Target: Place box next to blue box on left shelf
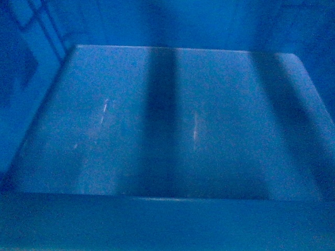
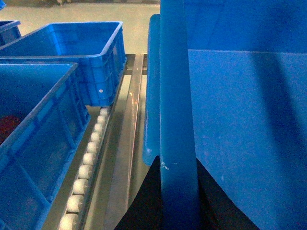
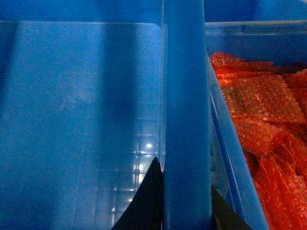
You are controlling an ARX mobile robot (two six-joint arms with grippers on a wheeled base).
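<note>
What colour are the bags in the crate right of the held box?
Orange-red bubble-wrap bags, clearest in the right wrist view.

Claw tips of both arms behind the box point(image 1: 172, 120) rim; box edges cropped.

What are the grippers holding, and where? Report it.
Both hold the box by its rim: the left gripper is shut on the left side rim, the right gripper on the right side rim.

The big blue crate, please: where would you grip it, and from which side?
By the thick rim of the crate, one pincer on each side wall, coming from above. The rim is a straight raised lip that fingers can straddle, as the left pincer and right pincer do now.
</note>
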